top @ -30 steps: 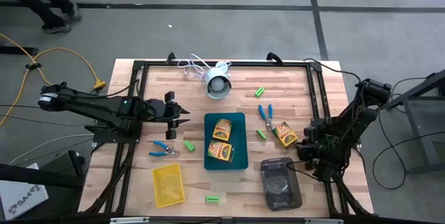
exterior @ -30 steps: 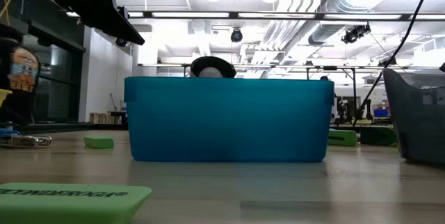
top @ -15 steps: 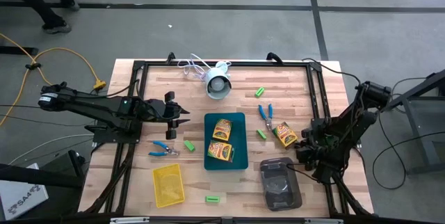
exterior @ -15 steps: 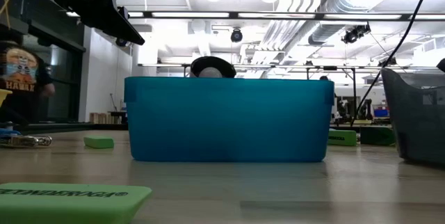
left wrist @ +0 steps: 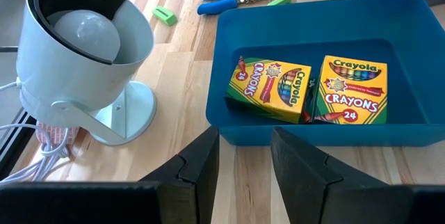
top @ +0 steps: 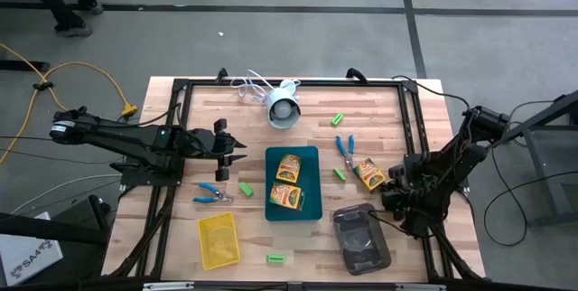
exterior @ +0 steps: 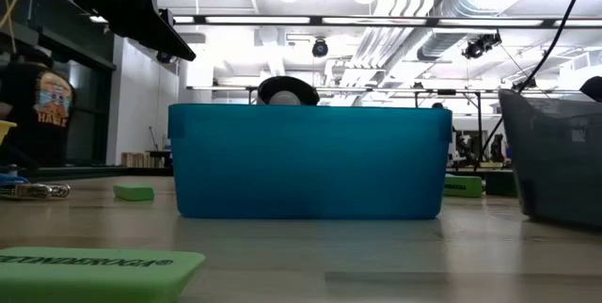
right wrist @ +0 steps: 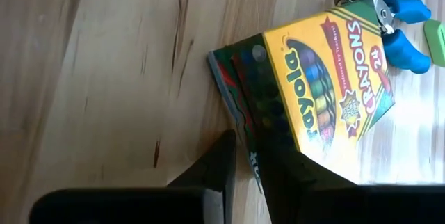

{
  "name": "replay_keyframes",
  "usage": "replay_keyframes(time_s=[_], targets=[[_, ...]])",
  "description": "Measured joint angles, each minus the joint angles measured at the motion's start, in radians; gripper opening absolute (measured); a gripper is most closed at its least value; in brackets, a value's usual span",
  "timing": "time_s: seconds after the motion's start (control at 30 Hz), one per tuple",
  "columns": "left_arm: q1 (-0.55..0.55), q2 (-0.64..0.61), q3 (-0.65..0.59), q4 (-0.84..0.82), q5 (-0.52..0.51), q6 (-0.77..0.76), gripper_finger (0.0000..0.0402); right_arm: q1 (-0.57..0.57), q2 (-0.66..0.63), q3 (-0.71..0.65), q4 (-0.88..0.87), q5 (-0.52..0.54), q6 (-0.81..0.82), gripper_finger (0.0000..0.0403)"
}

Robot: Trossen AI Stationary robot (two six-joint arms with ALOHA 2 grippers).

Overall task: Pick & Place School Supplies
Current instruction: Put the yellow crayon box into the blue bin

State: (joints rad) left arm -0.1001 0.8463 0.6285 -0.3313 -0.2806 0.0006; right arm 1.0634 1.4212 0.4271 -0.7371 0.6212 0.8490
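Observation:
A yellow-orange crayon box (top: 370, 174) lies flat on the table right of the teal tray (top: 293, 210). Two more boxes (left wrist: 272, 90) (left wrist: 352, 90) lie inside that tray. Green blocks (top: 339, 119) (top: 340, 173) (top: 245, 188) (top: 276, 258) lie scattered. One blue-handled tool (top: 344, 146) lies far of the loose box, another (top: 213, 192) left of the tray. My right gripper (right wrist: 249, 165) is nearly closed, low at the loose box (right wrist: 327, 78), whose near corner (right wrist: 243, 130) sits between the fingertips. My left gripper (left wrist: 243, 158) hovers open, left of the teal tray. My right gripper stands astride the loose box's near corner (right wrist: 240, 123), one finger (right wrist: 215, 161) on the table side and the other (right wrist: 299, 172) over the printed face. I cannot tell whether either finger touches the box, which lies flat on the table.
A white round lamp (top: 283, 108) with a cable stands at the far edge. A yellow tray (top: 219, 239) lies near left and a dark grey tray (top: 361, 239) near right, beside my right arm. Black frame rails run along the table's sides.
My right arm has shifted slightly toward the table's left and the loose crayon box. The dark grey tray has slid a little leftward and turned askew. A person has shifted slightly beyond the table. My left arm has kept still.

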Motion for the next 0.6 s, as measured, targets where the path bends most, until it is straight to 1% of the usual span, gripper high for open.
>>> replay_keyframes(time_s=[0.3, 0.6], targets=[[0.0, 0.0, 0.0, 0.0, 0.0, 0.0, 0.0124, -0.017, 0.0, -0.001, 0.0, -0.01, -0.019, 0.0047], [0.0, 0.0, 0.0, 0.0, 0.0, 0.0, 0.0124, -0.017, 0.0, -0.001, -0.001, -0.02, -0.036, 0.0012]])
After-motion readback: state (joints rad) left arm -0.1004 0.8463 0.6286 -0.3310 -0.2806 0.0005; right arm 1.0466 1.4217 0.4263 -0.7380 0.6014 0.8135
